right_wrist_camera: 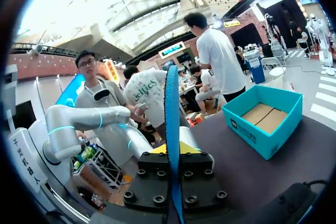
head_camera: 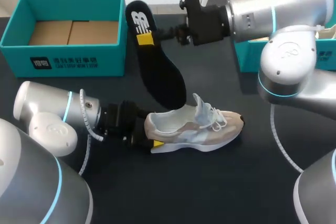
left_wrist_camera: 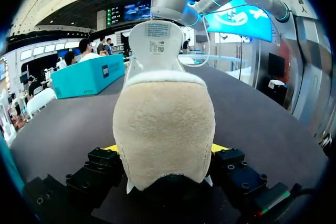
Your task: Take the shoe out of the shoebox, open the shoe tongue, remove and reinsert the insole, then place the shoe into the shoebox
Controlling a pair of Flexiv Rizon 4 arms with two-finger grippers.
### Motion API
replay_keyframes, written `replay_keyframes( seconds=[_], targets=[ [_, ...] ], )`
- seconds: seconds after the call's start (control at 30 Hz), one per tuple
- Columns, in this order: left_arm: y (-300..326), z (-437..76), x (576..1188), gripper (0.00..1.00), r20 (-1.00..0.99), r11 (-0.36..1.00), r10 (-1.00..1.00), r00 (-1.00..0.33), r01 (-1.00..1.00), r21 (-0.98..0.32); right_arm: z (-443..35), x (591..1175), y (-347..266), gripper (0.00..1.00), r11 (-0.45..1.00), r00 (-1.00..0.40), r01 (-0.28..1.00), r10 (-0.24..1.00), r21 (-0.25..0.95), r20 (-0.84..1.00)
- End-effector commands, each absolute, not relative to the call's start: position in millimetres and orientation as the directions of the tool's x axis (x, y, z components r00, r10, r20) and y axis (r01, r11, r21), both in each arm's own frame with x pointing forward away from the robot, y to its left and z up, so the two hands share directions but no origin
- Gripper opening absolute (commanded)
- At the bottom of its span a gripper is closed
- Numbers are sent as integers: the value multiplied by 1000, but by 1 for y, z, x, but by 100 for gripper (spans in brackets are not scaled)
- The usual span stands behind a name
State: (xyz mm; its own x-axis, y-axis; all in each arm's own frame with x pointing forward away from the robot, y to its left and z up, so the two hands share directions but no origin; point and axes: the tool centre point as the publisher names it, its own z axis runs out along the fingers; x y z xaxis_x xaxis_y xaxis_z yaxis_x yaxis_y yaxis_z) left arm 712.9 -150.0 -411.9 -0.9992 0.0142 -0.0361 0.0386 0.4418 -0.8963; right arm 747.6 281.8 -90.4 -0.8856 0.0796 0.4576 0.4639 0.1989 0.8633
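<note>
A beige and white sneaker (head_camera: 199,127) lies on the dark table (head_camera: 210,182), toe to the right. My left gripper (head_camera: 149,130) is shut on its heel. In the left wrist view the fuzzy heel (left_wrist_camera: 163,124) fills the gap between the yellow fingertips (left_wrist_camera: 111,148). The black insole (head_camera: 157,72) hangs tilted above the table, and my right gripper (head_camera: 149,36) is shut on its heel end. Its toe end hangs in the air well above the shoe. In the right wrist view the insole (right_wrist_camera: 172,119) stands edge-on between the fingers.
An open teal shoebox (head_camera: 63,59) with a cardboard floor stands at the back left, and shows ahead of my right gripper as the shoebox (right_wrist_camera: 262,124). A second teal box (head_camera: 247,56) sits at the back right, behind my right arm.
</note>
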Motion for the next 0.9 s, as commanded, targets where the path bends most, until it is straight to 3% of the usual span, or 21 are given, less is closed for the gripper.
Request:
replay_keyframes(
  seconds=[0.03, 0.33, 0.6, 0.9],
  targets=[
    [-153, -422, 718, 0, -38, 444, 13, -999, 40, -895, -84, 744, 262, 0, 223, -885, 464, 88, 857, 457],
    [-153, -422, 718, 0, -38, 444, 13, -999, 40, -895, -84, 744, 262, 0, 223, -885, 464, 88, 857, 457],
    [-153, -422, 718, 0, -38, 444, 13, -999, 40, -895, -78, 737, 210, 0, 82, -755, 649, 197, 757, 626],
    [-153, -422, 718, 0, -38, 444, 13, -999, 40, -895, -63, 725, 183, 0, 74, -722, 690, 135, 720, 679]
  ],
)
